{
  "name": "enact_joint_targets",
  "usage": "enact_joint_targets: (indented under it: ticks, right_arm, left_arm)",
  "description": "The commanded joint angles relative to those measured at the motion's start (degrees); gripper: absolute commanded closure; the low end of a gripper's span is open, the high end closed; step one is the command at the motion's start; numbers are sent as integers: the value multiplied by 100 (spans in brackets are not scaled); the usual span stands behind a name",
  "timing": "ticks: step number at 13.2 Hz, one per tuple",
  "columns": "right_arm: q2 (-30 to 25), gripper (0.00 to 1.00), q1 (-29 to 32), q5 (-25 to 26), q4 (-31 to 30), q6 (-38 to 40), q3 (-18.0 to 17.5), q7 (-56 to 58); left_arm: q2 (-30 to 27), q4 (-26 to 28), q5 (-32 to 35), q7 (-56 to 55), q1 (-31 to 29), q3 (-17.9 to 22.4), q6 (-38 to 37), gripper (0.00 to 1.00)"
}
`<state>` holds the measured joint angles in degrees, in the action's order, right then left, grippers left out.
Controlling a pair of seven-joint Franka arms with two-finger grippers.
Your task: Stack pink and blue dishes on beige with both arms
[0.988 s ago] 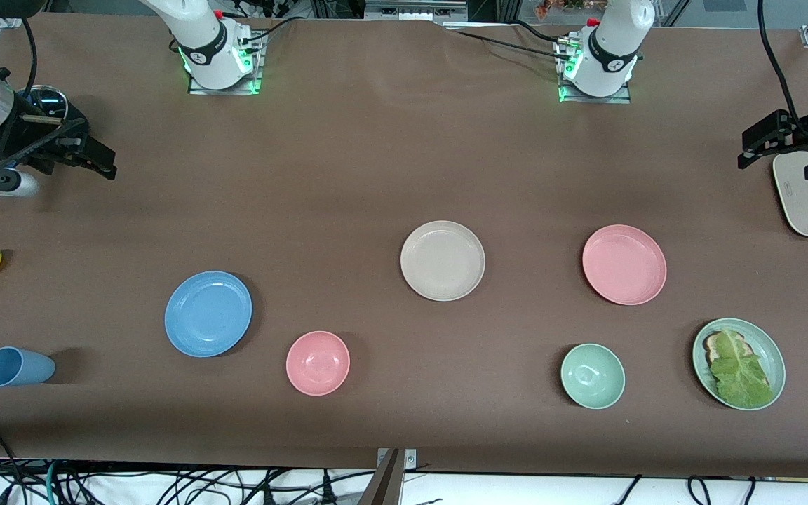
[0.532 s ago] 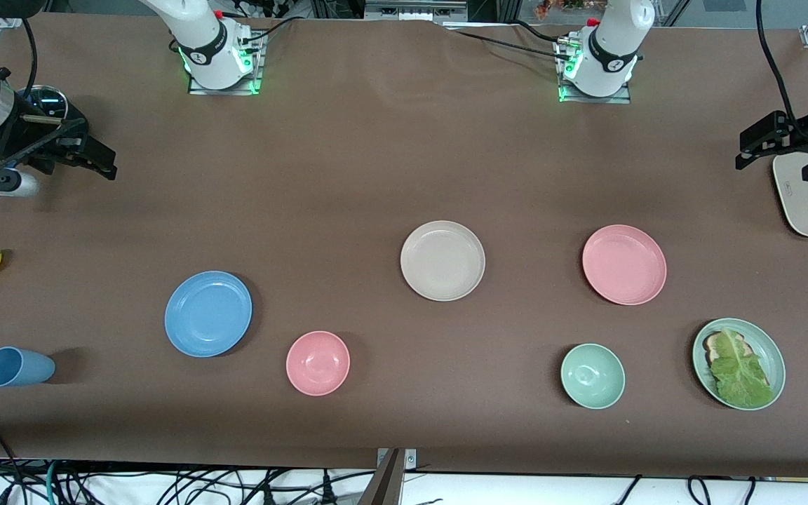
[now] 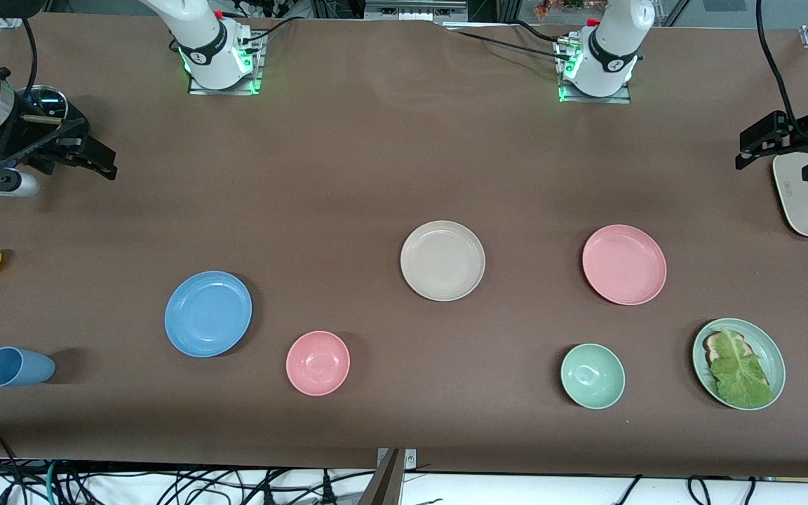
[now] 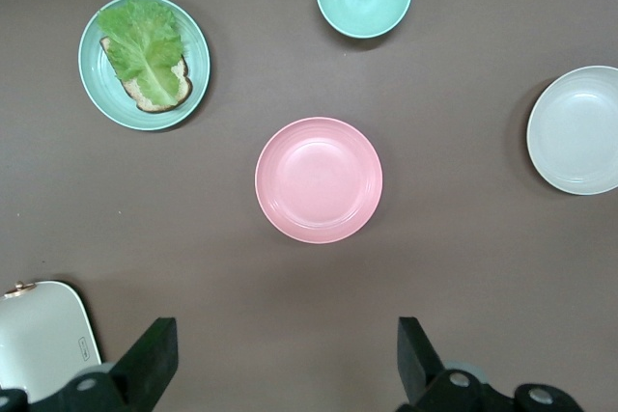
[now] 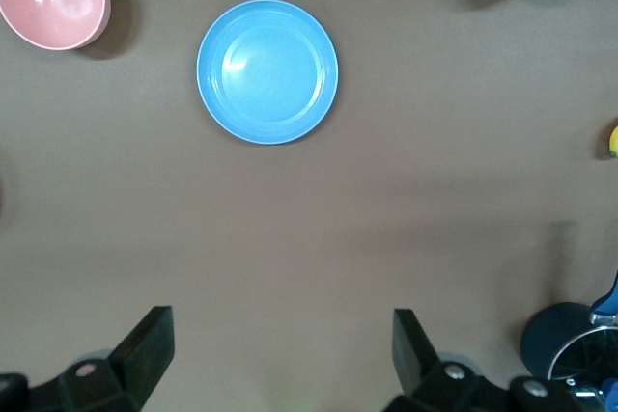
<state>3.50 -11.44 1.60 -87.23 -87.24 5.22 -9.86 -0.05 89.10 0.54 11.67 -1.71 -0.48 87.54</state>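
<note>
nearest the front camera sit a pink bowl (image 3: 318, 362) and a green bowl (image 3: 593, 376); a little farther lies the blue plate (image 3: 208, 313) toward the right arm's end; farther again the beige plate (image 3: 442, 261) mid-table and the pink plate (image 3: 624, 264) toward the left arm's end, all three well apart; the right gripper (image 5: 275, 359) and the left gripper (image 4: 290, 364) hang over bare table, fingers spread wide, holding nothing

Front camera looks down from high; wrist cameras look straight down, the left seeing the pink plate (image 3: 624, 264) and the right the blue plate (image 3: 208, 313).
</note>
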Motion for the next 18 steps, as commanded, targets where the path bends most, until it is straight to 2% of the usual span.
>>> enact_joint_targets:
  ticks: [1, 16, 18]
  right_arm:
    - [2, 0, -7, -46, 57, -4, -4, -7]
    - [10, 0, -7, -46, 66, -83, -4, -7]
    - [71, 0, 1, -46, 66, -100, -4, -7]
  left_arm:
    - [14, -50, 78, 116, -13, -31, -35, 0]
    - [14, -50, 78, 98, -40, -31, -35, 0]
    - [215, -67, 78, 90, -40, -22, -35, 0]
